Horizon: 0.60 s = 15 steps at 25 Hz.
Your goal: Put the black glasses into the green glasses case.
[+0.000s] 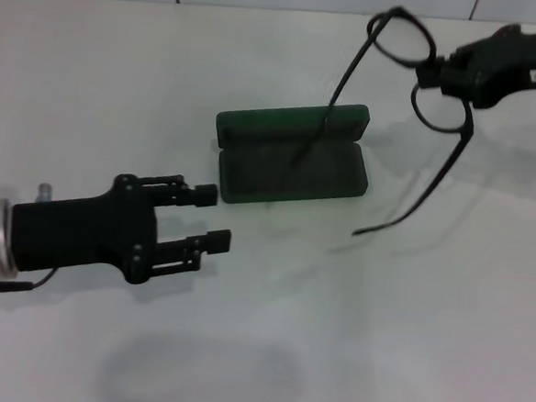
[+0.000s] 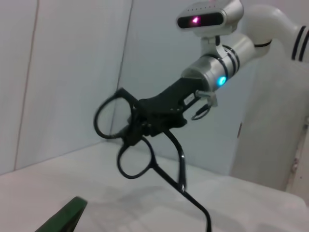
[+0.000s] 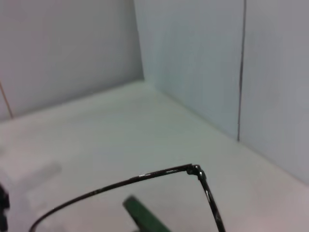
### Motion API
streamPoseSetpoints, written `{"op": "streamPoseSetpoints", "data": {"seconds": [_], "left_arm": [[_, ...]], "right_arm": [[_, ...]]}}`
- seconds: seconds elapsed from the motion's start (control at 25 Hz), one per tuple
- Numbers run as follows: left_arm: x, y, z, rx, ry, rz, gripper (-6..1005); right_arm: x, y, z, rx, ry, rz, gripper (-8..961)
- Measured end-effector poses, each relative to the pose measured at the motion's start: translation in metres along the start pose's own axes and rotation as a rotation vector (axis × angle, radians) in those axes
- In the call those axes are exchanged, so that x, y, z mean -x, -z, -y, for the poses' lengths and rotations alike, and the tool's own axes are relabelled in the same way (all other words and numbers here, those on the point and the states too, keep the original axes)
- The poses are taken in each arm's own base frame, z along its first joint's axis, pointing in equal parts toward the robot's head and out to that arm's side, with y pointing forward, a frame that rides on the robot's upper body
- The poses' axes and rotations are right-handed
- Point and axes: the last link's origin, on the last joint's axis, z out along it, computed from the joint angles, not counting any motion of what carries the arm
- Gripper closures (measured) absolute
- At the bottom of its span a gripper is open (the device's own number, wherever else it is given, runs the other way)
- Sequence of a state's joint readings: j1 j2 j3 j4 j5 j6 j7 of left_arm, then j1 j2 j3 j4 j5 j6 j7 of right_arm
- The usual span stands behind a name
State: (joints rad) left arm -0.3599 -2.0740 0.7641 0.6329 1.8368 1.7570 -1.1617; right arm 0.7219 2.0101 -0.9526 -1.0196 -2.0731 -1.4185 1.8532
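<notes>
Head view shows the right gripper (image 1: 433, 75) clamped on the bridge of the black glasses (image 1: 417, 48), held in the air beyond and to the right of the open green glasses case (image 1: 293, 169), temples unfolded and dangling. This looks like the carry step; next they must come down into the tray, temples probably folded. The left gripper (image 1: 210, 218) hovers open and empty near the case.
</notes>
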Motion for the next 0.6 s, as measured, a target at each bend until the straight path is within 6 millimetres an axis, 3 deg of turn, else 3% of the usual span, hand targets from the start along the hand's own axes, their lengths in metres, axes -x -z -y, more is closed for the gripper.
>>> {"op": "streamPoseSetpoints", "data": {"seconds": [0.12,0.6], "left_arm": [[-0.001,-0.007,0.0,0.028,-0.023,-0.004,292],[-0.002,-0.046,-0.008,0.175,-0.164,-0.008,803]], "right_arm": [[-0.001,0.001,0.002,0.009,-0.029,0.07,862],[-0.01,-0.004,-0.004,0.108,-0.199,0.438,862]]}}
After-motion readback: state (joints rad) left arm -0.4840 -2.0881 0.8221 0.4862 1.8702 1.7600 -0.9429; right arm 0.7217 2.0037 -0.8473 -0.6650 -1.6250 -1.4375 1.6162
